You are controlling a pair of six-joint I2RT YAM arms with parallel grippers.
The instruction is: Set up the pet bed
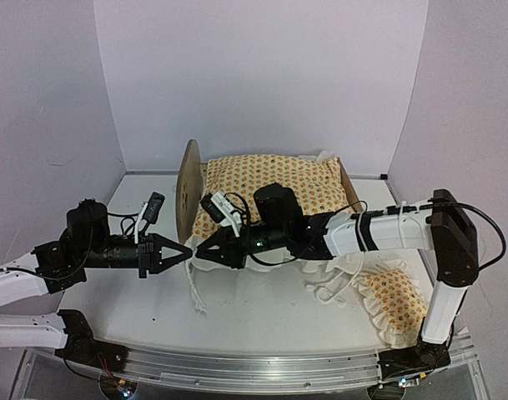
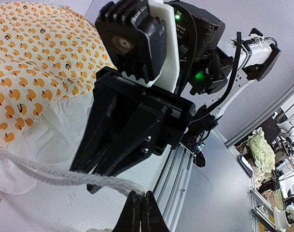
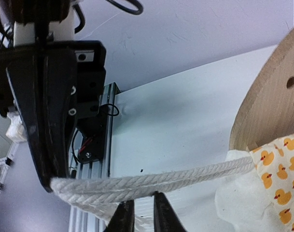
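left jaws clamp the white cord [image 3: 151,183] beside the pet bed [image 1: 188,188].

Left pincer [image 1: 187,252] clamped shut, right pincer [image 1: 199,248] tip-to-tip facing it, arms low

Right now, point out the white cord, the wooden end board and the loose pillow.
white cord [image 3: 185,176], right wrist view, middle of the braid.
wooden end board [image 1: 187,183], top view, outer face.
loose pillow [image 1: 395,300], top view, patterned middle.
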